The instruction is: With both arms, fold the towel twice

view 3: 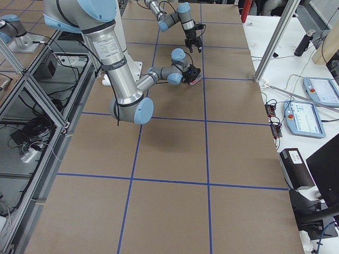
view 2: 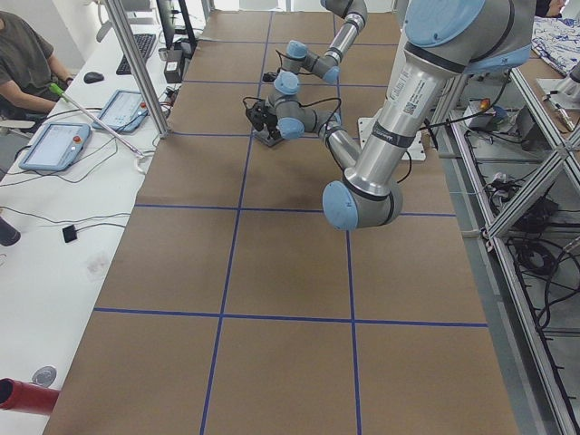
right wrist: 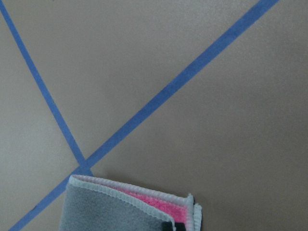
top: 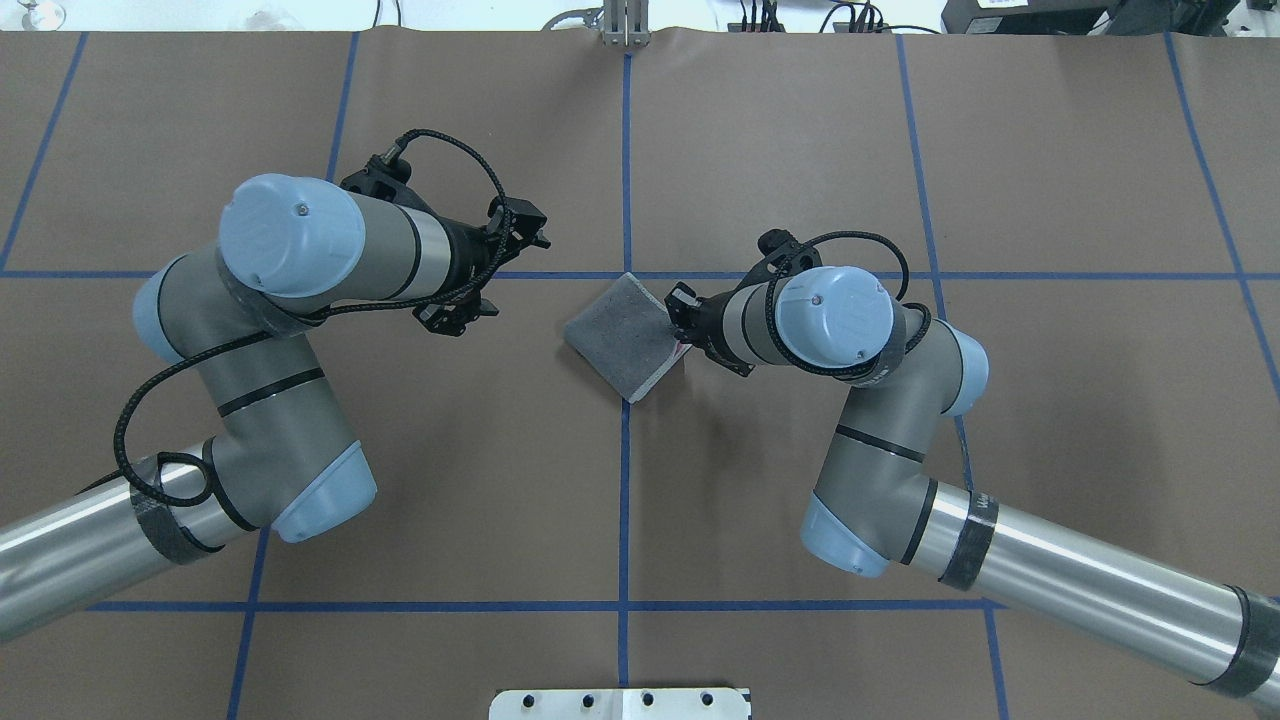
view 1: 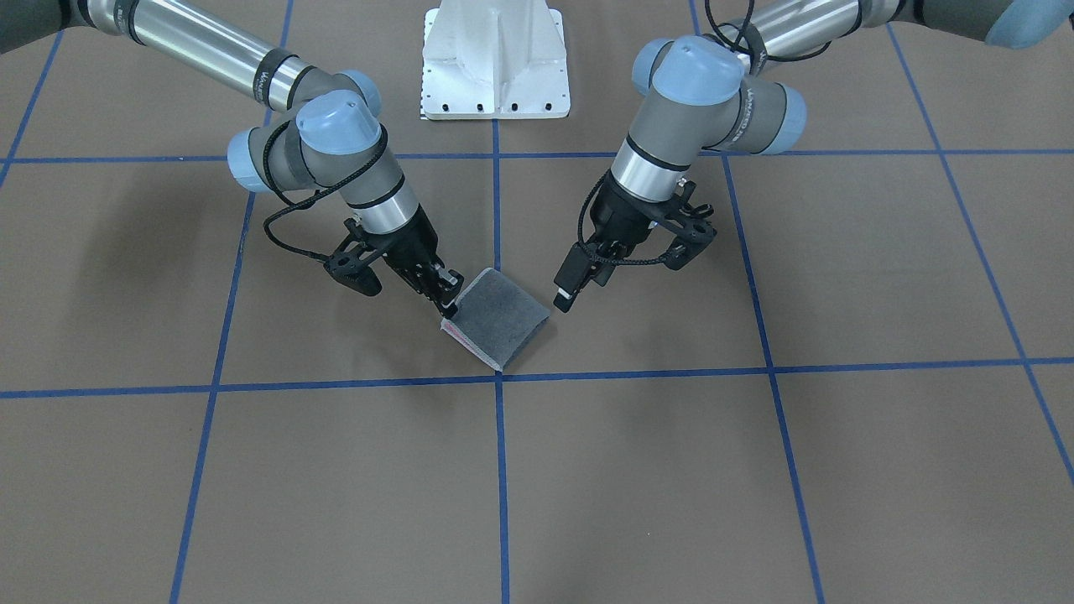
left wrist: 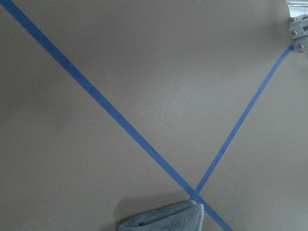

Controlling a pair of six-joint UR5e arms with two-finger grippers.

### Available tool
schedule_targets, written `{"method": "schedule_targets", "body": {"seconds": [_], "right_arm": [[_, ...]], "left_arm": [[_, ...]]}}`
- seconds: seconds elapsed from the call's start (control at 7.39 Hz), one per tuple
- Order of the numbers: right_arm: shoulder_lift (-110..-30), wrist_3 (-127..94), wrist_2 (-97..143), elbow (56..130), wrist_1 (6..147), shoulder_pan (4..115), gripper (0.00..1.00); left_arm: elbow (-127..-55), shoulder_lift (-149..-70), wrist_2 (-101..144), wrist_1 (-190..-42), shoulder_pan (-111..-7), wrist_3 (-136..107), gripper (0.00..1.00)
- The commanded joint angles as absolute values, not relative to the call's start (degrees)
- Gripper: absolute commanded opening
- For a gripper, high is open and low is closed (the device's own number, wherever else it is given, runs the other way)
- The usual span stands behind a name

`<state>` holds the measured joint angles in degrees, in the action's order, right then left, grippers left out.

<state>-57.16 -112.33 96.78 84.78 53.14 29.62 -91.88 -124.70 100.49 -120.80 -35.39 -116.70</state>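
Exterior front-facing view: the small square terry towel [view 1: 499, 319], folded with its dark grey face up and pink layers showing at one edge, lies on the brown paper-covered table [view 1: 671, 470] just beside a crossing of blue tape lines [view 1: 501, 470]. The right black two-finger gripper [view 1: 449, 300] pinches the towel's edge. The left black two-finger gripper [view 1: 564, 300] hangs just beside the opposite corner, and its fingers are spread.
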Motion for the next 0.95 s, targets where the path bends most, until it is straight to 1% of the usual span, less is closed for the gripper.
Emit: {"method": "schedule_targets", "body": {"seconds": [0.0,0.27,0.41,0.68,0.81], "right_arm": [[-57.13,-112.41,96.77,84.73,53.09,29.62,0.0],[-57.13,-112.41,96.77,84.73,53.09,29.62,0.0],[-57.13,-112.41,96.85,84.81,53.09,29.62,0.0],[-57.13,-112.41,96.77,84.81,53.09,29.62,0.0],[-57.13,-112.41,96.85,84.81,53.09,29.62,0.0]], "left_arm": [[-84.66,-131.02,100.37,-121.38,-35.24,-117.95,0.99],[-80.45,-131.31,99.15,-128.45,-34.9,-118.65,0.99],[-79.81,-131.57,99.14,-129.63,-34.81,-119.87,0.94],[-79.54,-131.92,99.05,-129.81,-33.32,-120.5,0.24],[-79.19,-131.92,98.97,-129.99,-32.7,-120.41,0.0]]}}
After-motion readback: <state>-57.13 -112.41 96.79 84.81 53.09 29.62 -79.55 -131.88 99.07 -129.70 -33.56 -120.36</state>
